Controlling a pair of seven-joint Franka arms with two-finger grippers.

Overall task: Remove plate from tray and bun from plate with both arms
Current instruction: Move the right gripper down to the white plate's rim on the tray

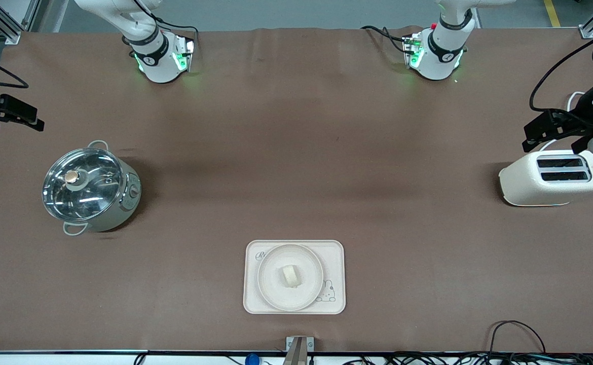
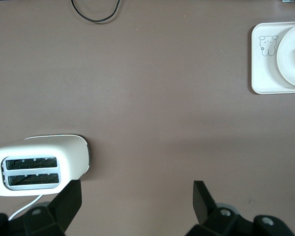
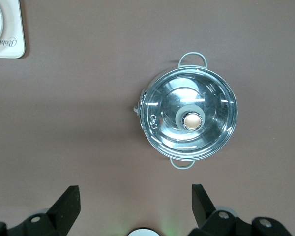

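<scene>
Light fell evenly from overhead and every view was bright and sharp, without motion blur. The brown table [image 1: 296, 167] showed broad, soft darker bands across its middle in the front view. The pot [image 1: 91, 189] cast a short soft shadow toward the table's middle, and its glass lid [image 3: 189, 119] threw back white streaks of glare in the right wrist view. The toaster [image 1: 552, 177] had a thin dark shadow along its base. Green glow from the arm bases [image 1: 162, 58] tinted the table just beside them. The plate [image 1: 290, 277] and tray [image 1: 295, 277] looked pale but kept their outlines.
</scene>
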